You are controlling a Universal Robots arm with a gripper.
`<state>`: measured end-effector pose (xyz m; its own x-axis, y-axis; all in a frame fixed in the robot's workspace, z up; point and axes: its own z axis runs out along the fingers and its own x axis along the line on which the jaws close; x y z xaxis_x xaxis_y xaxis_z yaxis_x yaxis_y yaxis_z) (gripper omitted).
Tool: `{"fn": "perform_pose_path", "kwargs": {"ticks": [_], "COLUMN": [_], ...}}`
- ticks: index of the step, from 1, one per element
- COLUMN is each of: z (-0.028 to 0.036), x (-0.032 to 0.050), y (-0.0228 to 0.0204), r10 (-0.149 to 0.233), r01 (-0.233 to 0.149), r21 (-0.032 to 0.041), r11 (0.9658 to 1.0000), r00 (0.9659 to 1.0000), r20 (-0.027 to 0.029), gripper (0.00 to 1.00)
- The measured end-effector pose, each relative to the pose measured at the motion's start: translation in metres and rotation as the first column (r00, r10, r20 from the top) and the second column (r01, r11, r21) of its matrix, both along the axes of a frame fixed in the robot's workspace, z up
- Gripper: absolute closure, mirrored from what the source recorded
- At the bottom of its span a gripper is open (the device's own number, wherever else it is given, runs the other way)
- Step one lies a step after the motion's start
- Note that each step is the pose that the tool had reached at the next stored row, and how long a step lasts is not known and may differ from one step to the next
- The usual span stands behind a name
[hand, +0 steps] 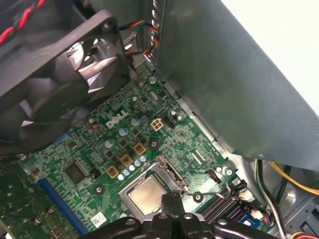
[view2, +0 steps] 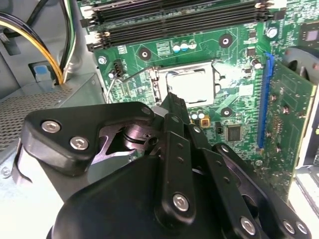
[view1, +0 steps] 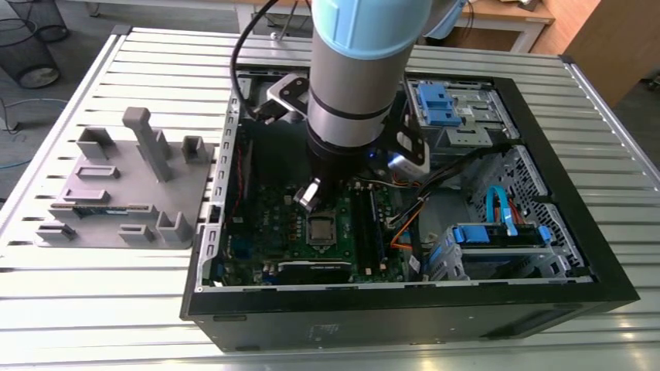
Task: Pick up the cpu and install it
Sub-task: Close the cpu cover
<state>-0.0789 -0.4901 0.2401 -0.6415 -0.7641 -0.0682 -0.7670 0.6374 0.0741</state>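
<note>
Observed: the arm (view1: 361, 69) reaches down into an open computer case (view1: 413, 317) lying on its side on a slatted metal table (view1: 124, 309).

The gripper (view2: 172, 100) hangs low over the green motherboard (view2: 239, 64). Its tip is at the edge of the silver-framed socket (view2: 158, 82).

Jaws: in both wrist views they are pressed together to a narrow point, and nothing is visible between them.

The cpu (view2: 192, 85) lies flat in the socket with its shiny metal top facing up and the socket frame all around it. In the first wrist view the cpu (hand: 146, 195) sits just beside the gripper tip. Whether the tip touches it cannot be told.

A thin wire lever (view2: 130, 75) sticks out from a corner of the socket. Whether it is latched cannot be told.

Surroundings on the board:
- Black memory slots (view2: 174, 17) lie beyond the socket.
- A blue expansion slot (view2: 264, 99) runs along another side.
- A black fan (hand: 60, 74) stands over the board, well apart from the socket.

Outside the case, on the exterior view's left, a grey tray (view1: 103, 178) rests on the table. It carries a long green memory stick (view1: 103, 209).
</note>
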Motion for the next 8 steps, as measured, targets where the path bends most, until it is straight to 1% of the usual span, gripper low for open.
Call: {"fn": "perform_pose_path", "kwargs": {"ticks": [3, 5, 8], "z": [0.0, 0.0001, -0.0001], "x": [-0.0002, -0.0002, -0.0003], "y": [-0.0014, -0.0029, -0.0037], "r10": [0.0, 0.0, 0.0], "r01": [0.0, 0.0, 0.0], "r21": [-0.0111, -0.0167, -0.0177], "r11": [0.9999, 0.9999, 0.9998], "r00": [1.0, 1.0, 1.0], "r20": [0.0, -0.0001, 0.0005], "gripper": [0.89, 0.89, 0.89]}}
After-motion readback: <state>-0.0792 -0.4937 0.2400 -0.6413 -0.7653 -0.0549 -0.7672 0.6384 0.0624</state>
